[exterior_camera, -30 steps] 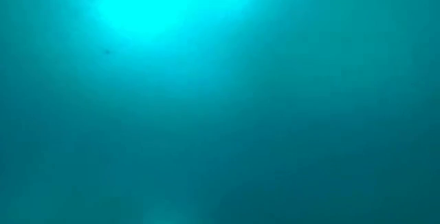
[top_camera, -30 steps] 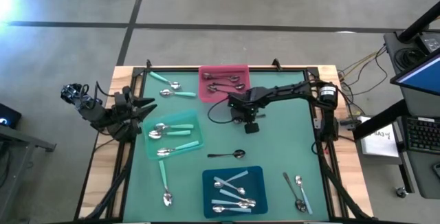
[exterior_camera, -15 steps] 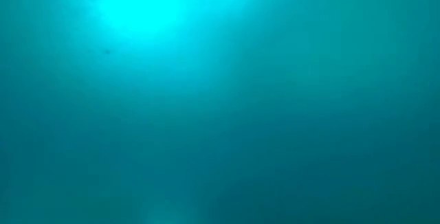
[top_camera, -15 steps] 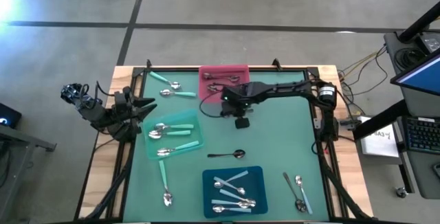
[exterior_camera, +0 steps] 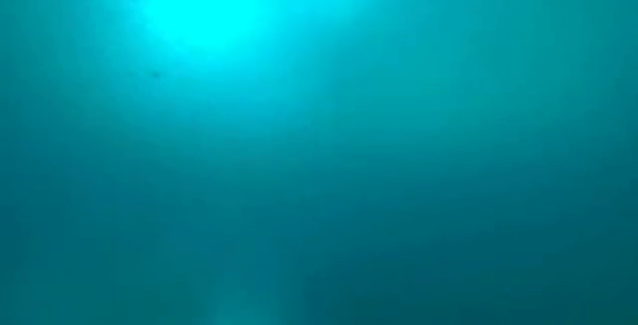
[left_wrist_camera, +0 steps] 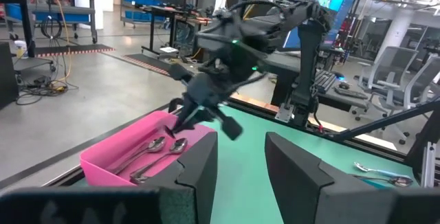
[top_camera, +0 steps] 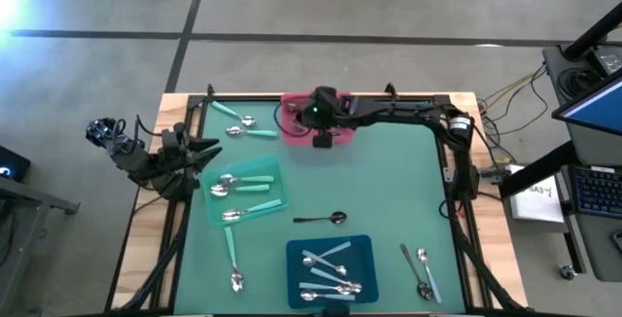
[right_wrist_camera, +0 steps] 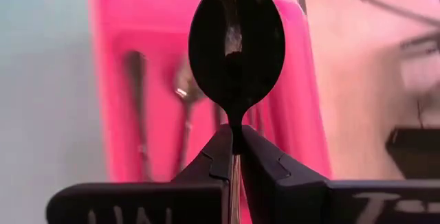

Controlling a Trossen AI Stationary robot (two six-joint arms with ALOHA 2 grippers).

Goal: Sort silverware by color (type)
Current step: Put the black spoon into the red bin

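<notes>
My right gripper (top_camera: 323, 137) hangs over the pink tray (top_camera: 292, 127) at the table's far edge, shut on a dark metal spoon (right_wrist_camera: 236, 45) whose bowl sticks out ahead of the fingers. Other dark spoons (left_wrist_camera: 155, 152) lie flat in the pink tray. My left gripper (left_wrist_camera: 240, 172) waits open at the table's left edge, with nothing between its fingers. Mint-handled spoons (top_camera: 238, 189) lie in the green tray (top_camera: 277, 200), and pale-handled spoons (top_camera: 328, 270) in the blue tray (top_camera: 362, 249). My right gripper pinches the dark spoon's neck (right_wrist_camera: 235, 136), just behind the bowl, between its two fingertips. The handle runs back between the fingers, along them. The spoon is lifted clear above the pink tray, bowl foremost, with the fingers slanting down toward the left.
Loose on the green mat lie a dark spoon (top_camera: 326, 219) in the middle, two mint spoons (top_camera: 241, 124) at the far left, one mint spoon (top_camera: 233, 257) near the front left, and two spoons (top_camera: 420, 270) at the front right. The low view shows only a teal glow.
My right gripper, shut on the dark spoon, has risen and gone from the middle of the table toward the far edge, and now hangs over the pink tray. Its fingers have tipped up from steeply down to a slant.
</notes>
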